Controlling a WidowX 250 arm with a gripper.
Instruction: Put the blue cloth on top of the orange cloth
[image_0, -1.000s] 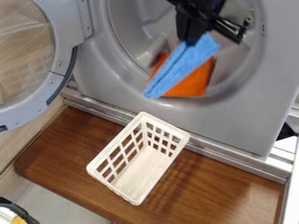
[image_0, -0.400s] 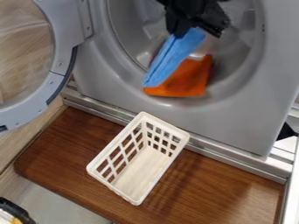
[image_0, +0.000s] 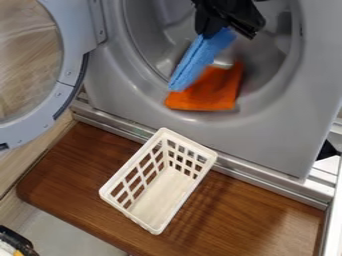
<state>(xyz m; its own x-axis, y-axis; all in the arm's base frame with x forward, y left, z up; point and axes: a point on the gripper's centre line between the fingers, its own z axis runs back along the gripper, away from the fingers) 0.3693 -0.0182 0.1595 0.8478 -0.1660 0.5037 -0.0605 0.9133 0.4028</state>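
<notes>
"Two cloths at the drum (image_0: 267, 70). Orange?"

"Orange cloth (image_0: 217, 94) lies at the drum's lower rim."

"Blue?"

"Blue cloth (image_0: 198, 59) hangs aslant from the hand (image_0: 224, 28), which grips its upper end. Lower end across the orange one's left edge in view; contact uncertain."

"Basket?"

"White basket (image_0: 190, 141) on the worktop (image_0: 73, 185), one corner near its upper edge."

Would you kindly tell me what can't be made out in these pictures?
In the camera view:
Top end of the blue cloth: hidden by the claw.
Part of the orange cloth: behind the blue cloth.
Whether the cloths touch: hidden by the blue one.
Door: cut off by the left edge.
Black object: cut off by the corner.
</notes>
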